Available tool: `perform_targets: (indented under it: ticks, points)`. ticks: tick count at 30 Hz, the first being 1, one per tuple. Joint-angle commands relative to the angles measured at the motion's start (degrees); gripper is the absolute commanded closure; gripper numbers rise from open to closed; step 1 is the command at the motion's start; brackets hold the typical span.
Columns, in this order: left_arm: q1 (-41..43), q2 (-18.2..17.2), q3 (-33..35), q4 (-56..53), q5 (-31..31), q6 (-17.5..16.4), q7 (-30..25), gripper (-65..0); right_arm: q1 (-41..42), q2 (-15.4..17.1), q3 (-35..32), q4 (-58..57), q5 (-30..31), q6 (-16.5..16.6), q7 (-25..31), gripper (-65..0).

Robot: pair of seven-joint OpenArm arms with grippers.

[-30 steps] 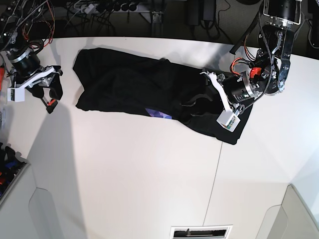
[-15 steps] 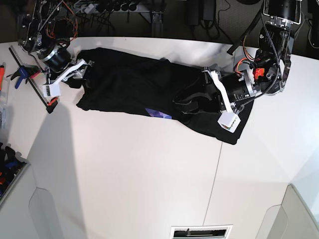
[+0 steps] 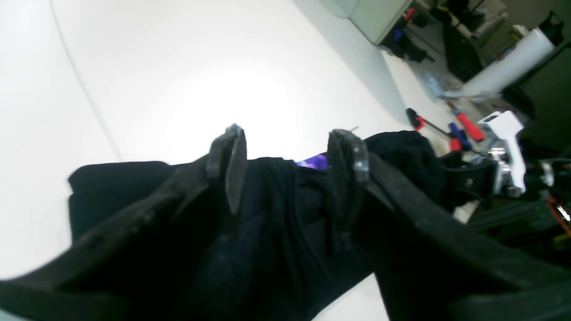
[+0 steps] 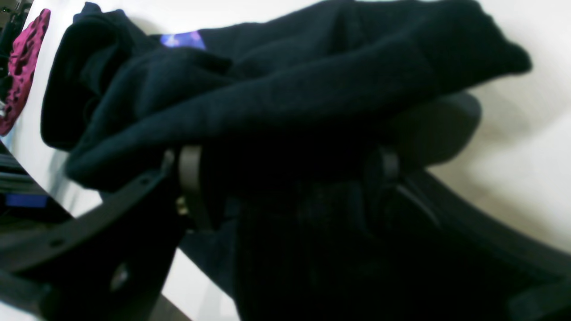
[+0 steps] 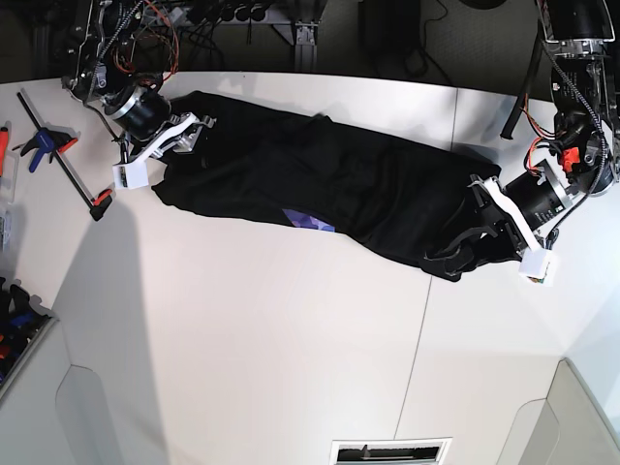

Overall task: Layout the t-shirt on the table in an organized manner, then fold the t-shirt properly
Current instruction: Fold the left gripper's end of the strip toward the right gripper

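Both arms have shifted since half a second ago: the left gripper (image 5: 455, 254) has pulled back to the shirt's near right corner, and the right gripper (image 5: 179, 145) has moved onto its far left end. The black shirt (image 5: 320, 189) lies stretched and wrinkled across the white table (image 5: 271, 339). The right claw stands wide, with cloth between its fingers (image 3: 234, 165) but not pinched; the left is part open and empty, above the shirt.

A robotics lab or workshop. Red-handled bar clamps (image 5: 58, 155) lie on the wide white panelled table (image 5: 291, 349). Black power strips (image 5: 223, 12) and cables run behind it.
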Motion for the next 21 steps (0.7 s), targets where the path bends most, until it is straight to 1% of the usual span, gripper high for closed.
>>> perform_targets:
  ticks: [1, 2, 3, 4, 5, 7, 8, 11, 16, 19, 21]
  points:
    - [-0.76, -1.07, -0.83, 0.94, -0.92, -0.93, -1.29, -31.7, 0.85, 0.28, -0.07, 0.68, 0.59, 0.79, 0.28, -41.1]
    - [-0.76, -1.16, -1.29, 0.94, -0.57, -0.93, -1.29, -31.7, 1.18, 0.31, -0.04, 0.68, 0.22, 0.79, 0.33, -40.0]
    - [-0.76, -1.14, -1.88, 0.94, -0.48, -0.93, -1.29, -31.7, 1.46, 0.33, -0.04, 0.68, -0.35, 0.79, 0.61, -36.4]
    - [-0.76, -1.14, -2.43, 0.9, -0.46, -0.93, -1.29, -31.7, 1.73, 0.31, -0.04, 0.68, -1.01, 0.79, 1.33, -30.0]
    - [-0.76, -1.14, -2.84, 0.9, -0.13, -0.93, -1.29, -31.7, 2.08, 0.33, -0.04, 0.68, -1.7, 0.81, 1.81, -21.6]
    - [-0.74, -1.11, -3.06, 0.76, 2.01, -0.93, -1.29, -31.7, 2.91, 0.48, 0.11, 0.68, -2.91, 0.81, 1.99, -2.1]
    - [-0.74, -1.07, -3.04, 0.52, 3.26, -0.93, -1.31, -31.7, 3.41, 0.48, 0.33, 0.68, -3.63, 0.79, 1.95, 0.0]
    - [-0.72, -1.05, -2.82, -1.7, 5.16, -0.93, -2.49, -31.7, 4.59, 0.48, 2.34, 0.76, -3.82, 0.76, 1.92, 0.0]
    - [-0.79, -0.72, -1.7, -11.52, 11.15, -0.93, -10.67, -31.6, 5.18, 1.11, 9.29, 1.11, -2.99, 0.76, 1.95, 0.0]
    - [-0.79, 0.11, -1.01, -16.87, 11.3, -0.93, -12.2, -31.6, 5.16, 2.51, 12.85, 1.11, -1.05, 0.81, 1.92, 0.0]
    - [-0.76, 1.57, -0.72, -18.32, 11.32, -0.93, -12.22, -31.6, 5.16, 3.72, 14.58, 1.11, -0.04, 0.81, 1.9, 0.0]
